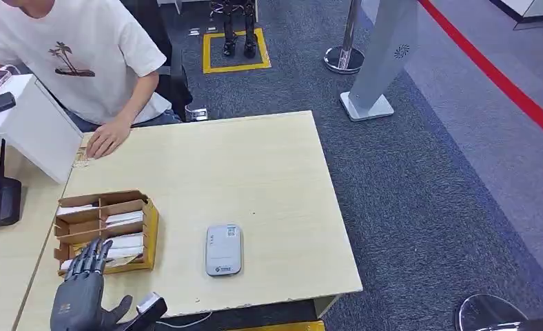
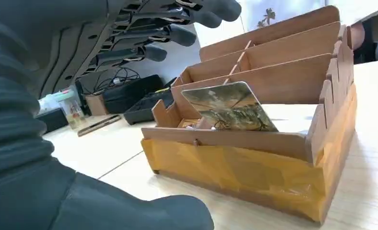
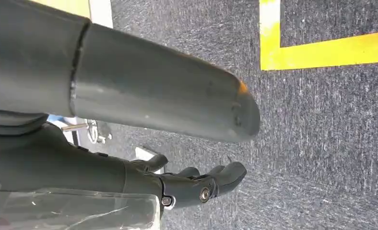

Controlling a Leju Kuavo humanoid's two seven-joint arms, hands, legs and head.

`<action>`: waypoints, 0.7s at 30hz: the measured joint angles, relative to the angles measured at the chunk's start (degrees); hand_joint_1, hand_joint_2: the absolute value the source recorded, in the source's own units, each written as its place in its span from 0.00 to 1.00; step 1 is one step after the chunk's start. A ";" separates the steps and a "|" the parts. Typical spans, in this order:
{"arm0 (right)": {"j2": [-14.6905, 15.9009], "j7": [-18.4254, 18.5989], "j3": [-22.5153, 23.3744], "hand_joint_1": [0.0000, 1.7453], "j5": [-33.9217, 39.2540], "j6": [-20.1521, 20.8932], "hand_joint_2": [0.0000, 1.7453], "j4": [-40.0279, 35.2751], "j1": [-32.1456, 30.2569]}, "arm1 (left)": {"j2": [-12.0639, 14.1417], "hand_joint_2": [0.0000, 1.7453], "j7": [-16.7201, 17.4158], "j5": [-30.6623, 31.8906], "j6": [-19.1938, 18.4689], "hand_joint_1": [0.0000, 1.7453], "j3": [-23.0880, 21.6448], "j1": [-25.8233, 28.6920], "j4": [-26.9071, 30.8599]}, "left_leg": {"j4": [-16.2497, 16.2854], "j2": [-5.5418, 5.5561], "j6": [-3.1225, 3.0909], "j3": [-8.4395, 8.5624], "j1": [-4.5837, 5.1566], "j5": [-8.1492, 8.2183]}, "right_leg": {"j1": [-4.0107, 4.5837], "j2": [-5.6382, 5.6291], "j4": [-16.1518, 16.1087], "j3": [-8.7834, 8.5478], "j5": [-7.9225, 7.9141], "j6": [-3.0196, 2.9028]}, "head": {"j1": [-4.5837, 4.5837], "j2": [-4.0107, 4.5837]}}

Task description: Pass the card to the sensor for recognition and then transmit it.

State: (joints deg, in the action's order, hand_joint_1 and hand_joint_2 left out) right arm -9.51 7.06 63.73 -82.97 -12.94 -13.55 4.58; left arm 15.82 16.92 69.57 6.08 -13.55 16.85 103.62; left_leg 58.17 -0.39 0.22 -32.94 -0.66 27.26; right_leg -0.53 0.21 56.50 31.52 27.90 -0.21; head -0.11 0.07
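Left hand (image 1: 83, 286): fingers spread, holding nothing, over the cardboard box (image 1: 149, 231).
Card (image 2: 229, 108): upright in that box.
Right hand (image 3: 196, 184): hangs empty, fingers loose.

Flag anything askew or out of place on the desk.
One card in the wooden card box leans tilted above the near compartment's wall instead of lying flat. The left hand hovers open beside the box. The grey sensor lies flat and square.
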 joint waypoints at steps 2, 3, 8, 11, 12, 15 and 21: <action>0.00 0.02 0.00 0.00 -0.09 0.00 0.00 0.00 0.00 | -0.09 1.00 -0.37 0.00 0.00 0.00 0.41 -0.32 -0.52 | 0.00 0.00 0.00 0.00 0.00 0.00 | 0.00 0.00 0.00 0.00 0.00 0.00 | 0.00 -0.02; 0.00 0.02 0.00 0.00 -0.13 0.00 0.00 0.00 -0.01 | -0.15 1.00 -0.41 0.00 0.00 0.00 0.52 -0.40 -0.72 | 0.00 0.00 0.00 0.00 0.00 0.00 | 0.00 -0.01 0.00 0.00 0.00 0.00 | 0.02 -0.02; 0.00 0.02 0.00 0.00 -0.30 0.00 0.00 0.00 0.00 | -0.37 1.00 -0.48 0.00 0.00 0.00 0.74 -0.57 -1.37 | 0.00 0.00 0.00 0.00 0.00 0.00 | 0.00 -0.01 0.00 0.00 0.00 0.00 | 0.00 -0.02; 0.00 0.02 -0.02 0.00 -0.48 0.07 0.00 0.00 0.01 | -0.57 1.00 -1.07 0.41 -0.04 0.00 0.76 -0.90 -1.88 | 0.00 0.00 0.00 0.00 0.00 0.00 | 0.00 0.00 0.00 0.00 0.00 0.00 | 0.00 0.00; 0.00 0.02 -0.02 0.00 -0.52 0.07 0.00 0.00 0.01 | -0.66 1.00 -1.35 0.55 -0.09 0.00 0.78 -1.07 -2.10 | 0.00 0.00 0.00 0.00 0.00 0.00 | 0.00 0.00 0.00 0.00 0.00 0.00 | 0.00 0.00; 0.00 0.00 -0.11 0.00 -0.66 0.07 0.00 0.00 0.01 | -1.01 1.00 -2.08 1.07 -0.24 0.00 0.79 -1.47 -2.97 | 0.00 0.00 0.00 0.00 0.00 0.00 | 0.00 0.00 0.00 0.00 0.00 0.00 | 0.00 -0.02; 0.00 0.02 -0.31 0.00 -0.87 0.07 0.00 0.00 0.00 | -1.90 1.00 -2.18 1.29 -0.20 0.00 0.79 -1.63 -4.66 | 0.00 0.00 0.00 0.00 0.00 0.00 | 0.00 0.00 0.00 0.00 0.00 0.00 | 0.00 -0.02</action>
State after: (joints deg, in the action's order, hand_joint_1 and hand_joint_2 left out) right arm -9.51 7.08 63.43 -83.84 -12.87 -13.55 4.58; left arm 13.92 14.73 70.86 5.88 -12.76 15.22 98.97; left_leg 58.17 -0.40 0.22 -32.94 -0.66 27.26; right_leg -0.53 0.21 56.50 31.52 27.90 -0.21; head -0.11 0.04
